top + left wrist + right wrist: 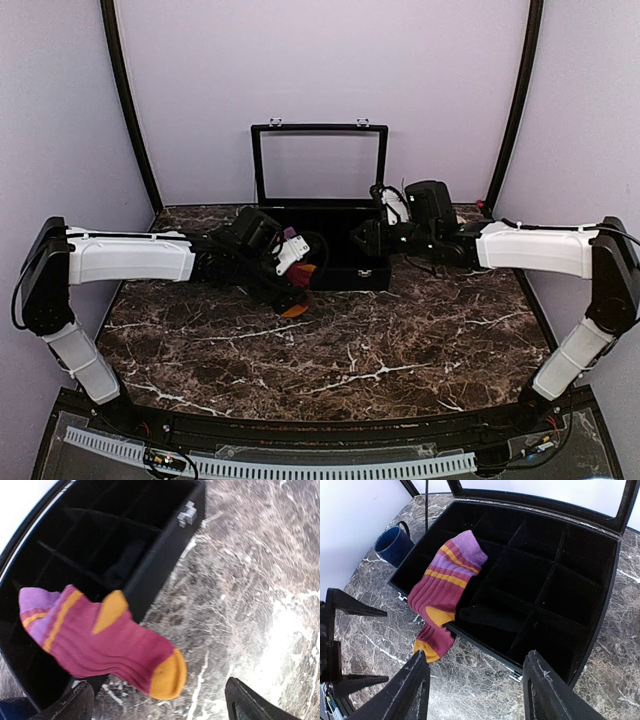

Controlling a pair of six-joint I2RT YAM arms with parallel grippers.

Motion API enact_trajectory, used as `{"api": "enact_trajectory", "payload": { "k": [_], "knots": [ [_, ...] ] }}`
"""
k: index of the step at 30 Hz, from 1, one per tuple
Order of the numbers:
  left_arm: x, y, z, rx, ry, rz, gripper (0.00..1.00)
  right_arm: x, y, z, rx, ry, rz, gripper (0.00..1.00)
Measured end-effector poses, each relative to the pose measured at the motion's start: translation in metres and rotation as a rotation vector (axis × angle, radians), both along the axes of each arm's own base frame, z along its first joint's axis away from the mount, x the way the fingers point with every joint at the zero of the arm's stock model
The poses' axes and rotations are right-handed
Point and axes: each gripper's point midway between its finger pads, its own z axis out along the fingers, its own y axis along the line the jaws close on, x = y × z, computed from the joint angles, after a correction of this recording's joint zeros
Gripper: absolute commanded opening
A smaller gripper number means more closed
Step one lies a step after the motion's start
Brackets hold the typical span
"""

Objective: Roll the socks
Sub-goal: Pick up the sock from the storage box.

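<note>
Maroon sock (442,587) (purple bands, orange heel and toe) drapes over box (600,610) wall.

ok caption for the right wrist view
Maroon sock draped over the front wall of the black divided box, toe hanging outside.

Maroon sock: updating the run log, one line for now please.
maroon sock: draped over box front wall, toe outside | left hand: open, empty | right hand: open, empty

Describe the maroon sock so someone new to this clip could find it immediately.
Find the open black divided box at the back of the marble table. The maroon sock hangs over the box's front wall, purple-banded cuff inside, orange toe dangling outside. Its bright colours separate it from the black sock lying in a compartment beside it.
</note>
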Motion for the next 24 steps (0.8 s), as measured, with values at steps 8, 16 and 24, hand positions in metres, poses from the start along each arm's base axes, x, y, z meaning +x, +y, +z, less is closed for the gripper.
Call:
{"api": "enact_trajectory", "payload": {
  "k": [8,16,24],
  "knots": [
    [-0.007,0.002,-0.035,0.115,-0.003,0.000,0.94,-0.007,0.002,-0.009,-0.057,0.000,0.005,0.61],
    [-0.002,0.013,-0.082,0.256,0.013,0.009,0.93,-0.008,-0.005,-0.006,-0.083,-0.013,-0.017,0.61],
    [0.004,0.013,-0.094,0.301,0.003,0.004,0.90,-0.008,-0.006,-0.004,-0.086,-0.017,-0.017,0.62]
  ]
}}
